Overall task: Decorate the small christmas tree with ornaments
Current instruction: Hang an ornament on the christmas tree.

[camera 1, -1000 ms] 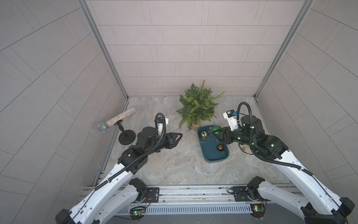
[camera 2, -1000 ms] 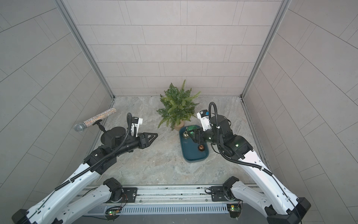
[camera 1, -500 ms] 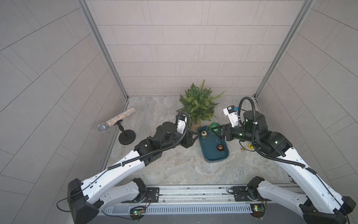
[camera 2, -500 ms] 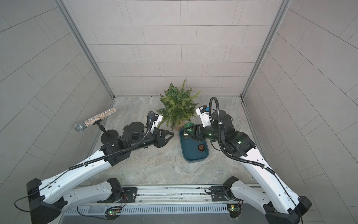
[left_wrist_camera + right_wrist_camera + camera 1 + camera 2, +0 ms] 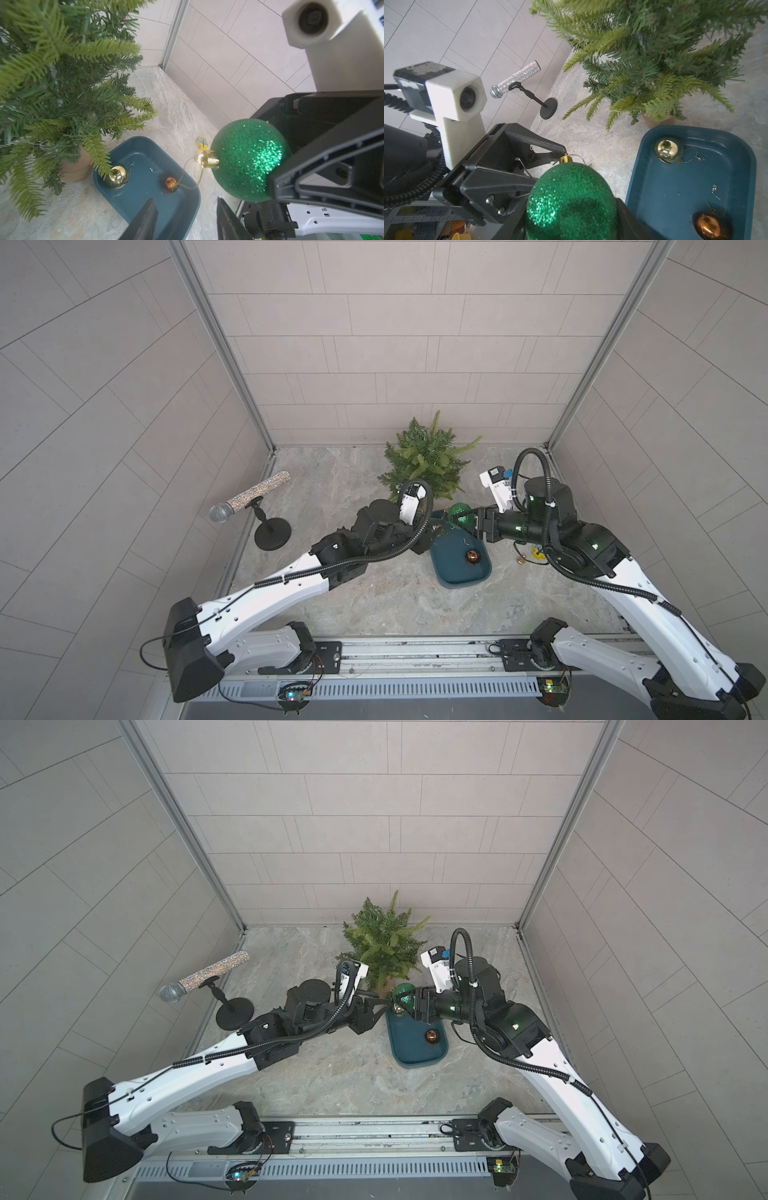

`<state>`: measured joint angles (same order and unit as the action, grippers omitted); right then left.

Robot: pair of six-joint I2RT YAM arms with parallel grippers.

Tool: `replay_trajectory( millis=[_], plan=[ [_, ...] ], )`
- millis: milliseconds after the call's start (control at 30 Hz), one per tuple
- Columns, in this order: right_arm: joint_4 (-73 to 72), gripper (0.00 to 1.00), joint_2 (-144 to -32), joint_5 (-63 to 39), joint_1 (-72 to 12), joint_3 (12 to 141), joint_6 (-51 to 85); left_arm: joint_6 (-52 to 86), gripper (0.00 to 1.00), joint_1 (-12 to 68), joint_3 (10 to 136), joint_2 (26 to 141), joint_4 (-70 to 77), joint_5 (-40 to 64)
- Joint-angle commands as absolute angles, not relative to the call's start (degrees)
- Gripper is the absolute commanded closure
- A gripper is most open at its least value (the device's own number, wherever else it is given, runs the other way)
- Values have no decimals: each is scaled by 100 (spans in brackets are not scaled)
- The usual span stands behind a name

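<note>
The small christmas tree [image 5: 424, 460] [image 5: 382, 940] stands at the back on its tan base, bare of ornaments. My right gripper [image 5: 463, 518] [image 5: 572, 218] is shut on the glittery green ornament [image 5: 402, 994] [image 5: 247, 160], holding it above the far end of the teal tray [image 5: 457, 578]. Its gold cap [image 5: 565, 159] points at my left gripper [image 5: 386, 1006] [image 5: 187, 207]. That gripper is open, with nothing between its fingers and its tips close to the cap. The pale gold ornament [image 5: 117, 175] [image 5: 667, 149] and the copper one [image 5: 473, 556] [image 5: 707, 226] lie in the tray.
A glittery microphone on a black stand [image 5: 249, 499] [image 5: 517, 79] is at the left wall. A flat yellow piece [image 5: 537, 552] [image 5: 202, 142] and a tiny brass piece [image 5: 520, 560] lie right of the tray. Tiled walls close in behind the tree.
My left arm has swung right from near the microphone stand to the tray, ending close to the green ornament. The right gripper has kept hold of that ornament and shifted slightly.
</note>
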<state>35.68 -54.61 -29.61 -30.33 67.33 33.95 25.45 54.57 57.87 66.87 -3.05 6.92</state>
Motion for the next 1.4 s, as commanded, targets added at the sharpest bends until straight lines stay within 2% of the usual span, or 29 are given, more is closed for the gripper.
replay_trajectory(
  millis=[0,400,733,1033,1100,1167,1233,1367],
  plan=[
    [3364,43,-5336,-3058,-3022,6760,3516,2392,57,5498,5945,6704,-17,493],
    [3225,43,-5198,-3138,-2959,6595,3617,2292,85,5494,6057,6794,-5,340],
    [3164,43,-5142,-3162,-2794,6581,3661,2179,92,5493,6103,6663,-103,229],
    [2881,43,-5272,-3176,-2630,6868,3706,1799,100,5482,6919,6986,-676,54],
    [2840,43,-5330,-3164,-2622,6937,3718,1762,99,5484,6990,7018,-708,73],
    [2812,43,-5371,-3169,-2617,6993,3718,1762,84,5484,6966,6998,-668,128],
    [2787,43,-5395,-3147,-2604,7056,3728,1767,76,5484,6863,6946,-599,213],
    [2755,43,-5476,-3164,-2575,7201,3743,1807,66,5485,6744,6893,-509,336]
  ],
)
